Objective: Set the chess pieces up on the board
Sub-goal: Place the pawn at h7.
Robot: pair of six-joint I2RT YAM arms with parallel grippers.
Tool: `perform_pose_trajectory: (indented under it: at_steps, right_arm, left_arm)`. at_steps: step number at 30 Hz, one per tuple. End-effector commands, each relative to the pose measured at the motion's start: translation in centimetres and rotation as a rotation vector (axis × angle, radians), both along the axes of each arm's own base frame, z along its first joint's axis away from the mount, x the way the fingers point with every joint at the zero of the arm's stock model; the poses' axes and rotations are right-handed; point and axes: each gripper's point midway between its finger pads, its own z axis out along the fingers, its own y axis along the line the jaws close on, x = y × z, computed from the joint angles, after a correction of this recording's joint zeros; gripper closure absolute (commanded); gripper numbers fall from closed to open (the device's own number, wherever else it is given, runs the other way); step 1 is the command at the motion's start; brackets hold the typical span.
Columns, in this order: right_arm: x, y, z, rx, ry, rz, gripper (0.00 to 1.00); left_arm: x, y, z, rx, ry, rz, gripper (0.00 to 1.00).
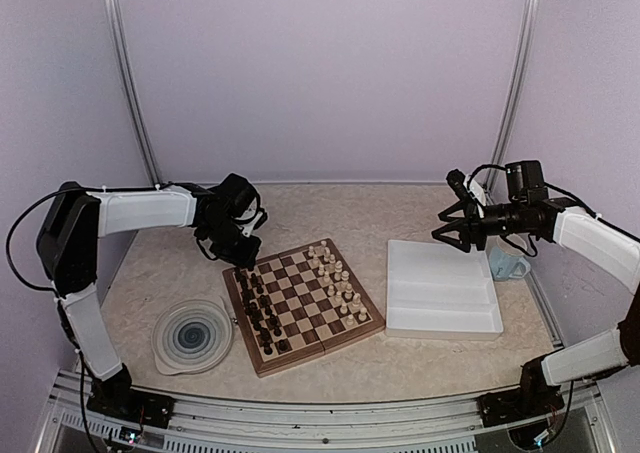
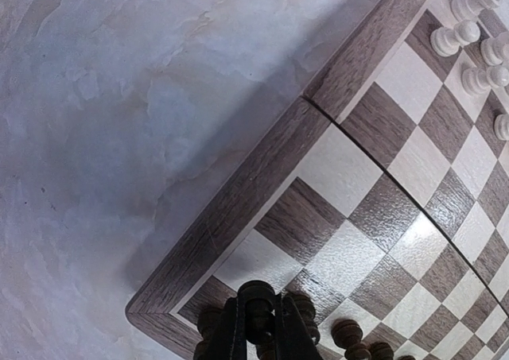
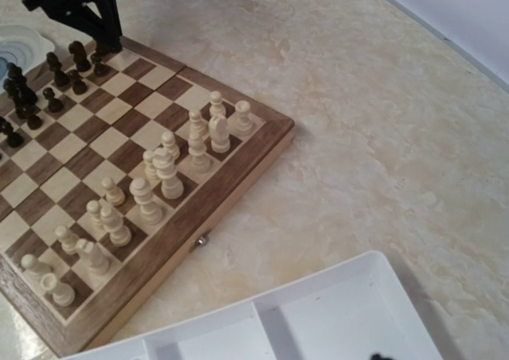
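The table point(image 1: 330, 205) was a mottled beige, stone-patterned top, closed in by pale lilac walls point(image 1: 320, 73) at the back and both sides. Metal poles point(image 1: 132, 93) ran up the back corners, and a ribbed metal rail point(image 1: 330, 415) crossed the near edge, where the arm bases sat.

The board point(image 1: 300, 295) lay at mid-table, turned at an angle, with a seam across its middle. The dark pieces point(image 1: 258, 315) stood crowded along its left side and the cream pieces point(image 1: 336, 278) along its right; the squares between were bare. Several pieces on both sides stood out of line.

A round plate point(image 1: 192, 335) with a blue swirl lay just left of the board. A white three-part tray point(image 1: 440, 305) lay just to the right. A pale blue mug point(image 1: 507, 263) stood at the tray's far right corner, beneath the right arm.

The left gripper point(image 2: 258, 328) hung over the board's far left corner, its fingers point(image 2: 231, 336) closed on a dark piece point(image 2: 256, 290). That piece was upright over the corner squares, with other dark ones close beside it; whether it touched the board could not be told. The right gripper point(image 1: 440, 231) hovered above the tray's far side, well apart from the board, with its fingers spread and nothing between them.
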Motion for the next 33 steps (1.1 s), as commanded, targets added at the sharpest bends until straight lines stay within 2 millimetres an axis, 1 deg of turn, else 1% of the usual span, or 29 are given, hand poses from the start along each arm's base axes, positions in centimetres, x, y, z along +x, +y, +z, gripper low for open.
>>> perform_pose_trajectory:
  at_steps: [1, 10, 13, 15, 19, 22, 24, 25, 26, 27, 28, 29, 30, 32, 33]
  right_arm:
    - [0.0, -0.2, -0.6, -0.004, 0.008, 0.000, 0.39]
    - [0.1, -0.2, -0.9, -0.008, 0.011, 0.001, 0.39]
    - [0.1, -0.2, -1.0, -0.010, 0.010, 0.003, 0.39]
    - [0.1, -0.2, -1.0, -0.010, 0.013, 0.003, 0.39]
    - [0.2, -0.2, -1.0, -0.010, 0.013, 0.002, 0.39]
    - [0.2, -0.1, -0.6, -0.005, 0.010, 0.003, 0.38]
    - [0.6, -0.2, 0.5, -0.006, -0.005, -0.011, 0.38]
    - [1.0, -0.3, 1.5, -0.007, -0.022, -0.019, 0.37]
    - [1.2, -0.3, 2.5, -0.009, -0.042, -0.023, 0.34]
    - [1.6, -0.4, 3.5, -0.015, -0.063, -0.034, 0.12]
    - [2.3, -0.6, 4.6, -0.022, -0.081, -0.060, 0.02]
    - [3.0, -0.9, 5.6, -0.027, -0.094, -0.088, 0.01]
    - [3.7, -1.2, 6.3, -0.033, -0.102, -0.118, 0.01]
    - [4.9, -1.6, 7.6, -0.035, -0.109, -0.171, 0.01]
    - [5.6, -2.0, 8.4, -0.035, -0.118, -0.206, 0.01]
  left_arm:
    - [1.2, 0.6, -0.2, 0.014, -0.025, 0.014, 0.94]
    - [1.4, 0.5, -1.2, 0.011, -0.003, 0.010, 0.91]
    - [1.2, -0.1, -1.3, -0.013, 0.015, -0.003, 0.91]
    - [1.1, -0.1, -1.5, -0.013, 0.020, -0.003, 0.91]
    - [1.1, -0.1, -1.7, -0.012, 0.025, -0.001, 0.80]
    - [1.3, 0.0, -1.3, -0.010, 0.012, 0.002, 0.73]
    - [1.5, 0.0, -0.6, -0.009, -0.003, 0.004, 0.69]
    - [1.7, 0.0, 0.0, -0.010, -0.016, 0.008, 0.66]
    - [1.9, -0.1, 0.7, -0.015, -0.029, 0.008, 0.63]
    - [2.4, 0.2, 1.8, -0.008, -0.062, 0.018, 0.61]
    - [2.7, 0.1, 3.0, -0.017, -0.090, 0.020, 0.59]
    - [2.9, 0.0, 4.1, -0.028, -0.114, 0.019, 0.57]
    - [3.3, -0.2, 5.9, -0.050, -0.152, 0.018, 0.54]
    - [3.8, -0.4, 8.4, -0.079, -0.212, 0.018, 0.52]
    - [4.0, -0.5, 10.1, -0.098, -0.249, 0.018, 0.51]
